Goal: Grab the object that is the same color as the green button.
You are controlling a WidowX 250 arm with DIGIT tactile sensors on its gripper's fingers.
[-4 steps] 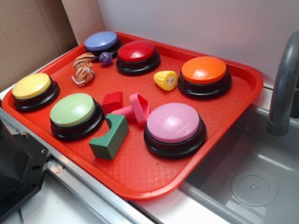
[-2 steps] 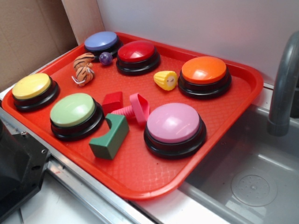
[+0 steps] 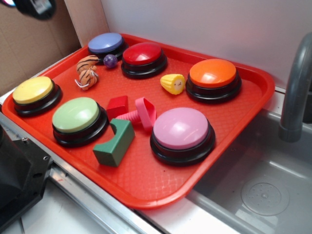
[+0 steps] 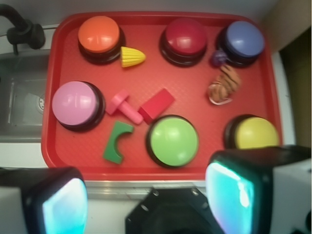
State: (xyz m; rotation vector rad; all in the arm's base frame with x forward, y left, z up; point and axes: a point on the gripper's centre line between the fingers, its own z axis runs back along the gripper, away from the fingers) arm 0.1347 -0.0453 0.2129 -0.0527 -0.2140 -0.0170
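Green block lies well beyond claw.

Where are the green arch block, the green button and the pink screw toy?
green arch block [image 3: 115, 143]: exterior view, on its top face below the notch.
green button [image 3: 75, 114]: exterior view, centre of the dome.
pink screw toy [image 4: 124, 106]: wrist view, where the shaft meets the head.

I can't read any text, label, brand or number in either view. The buttons, toys and tray I'm looking at are all plain, with nothing printed on them.
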